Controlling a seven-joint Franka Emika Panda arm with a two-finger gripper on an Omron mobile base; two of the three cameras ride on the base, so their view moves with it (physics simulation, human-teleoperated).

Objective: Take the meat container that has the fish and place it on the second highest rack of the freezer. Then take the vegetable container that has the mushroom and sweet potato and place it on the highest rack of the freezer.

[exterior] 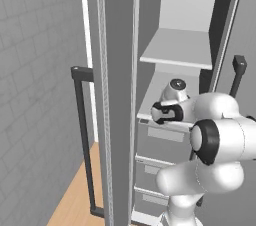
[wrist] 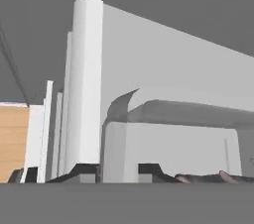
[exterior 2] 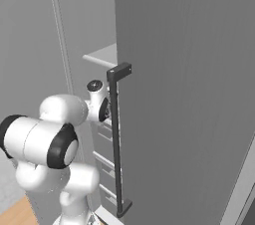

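Observation:
In the hand view a pale-grey meat container (wrist: 173, 148) stands very close, with dark reddish pieces (wrist: 203, 178) low at its right. The fish cannot be made out. My gripper (wrist: 116, 171) sits astride the container's near wall, fingertips a narrow gap apart; whether they still press on it is unclear. In the left base view my wrist (exterior: 172, 100) reaches into the open freezer (exterior: 200, 15) just over the second highest rack (exterior: 157, 87). The highest rack (exterior: 175, 50) above it is bare. The vegetable container, mushroom and sweet potato are out of view.
Grey drawer fronts (exterior: 160, 142) stack under the lower shelf. The freezer door (exterior: 120, 95) stands open edge-on at the left, with its dark bar handle (exterior: 82, 140). A tall grey panel with another bar handle (exterior 2: 115, 139) closes off the right. Wooden floor (exterior: 75, 200) lies below.

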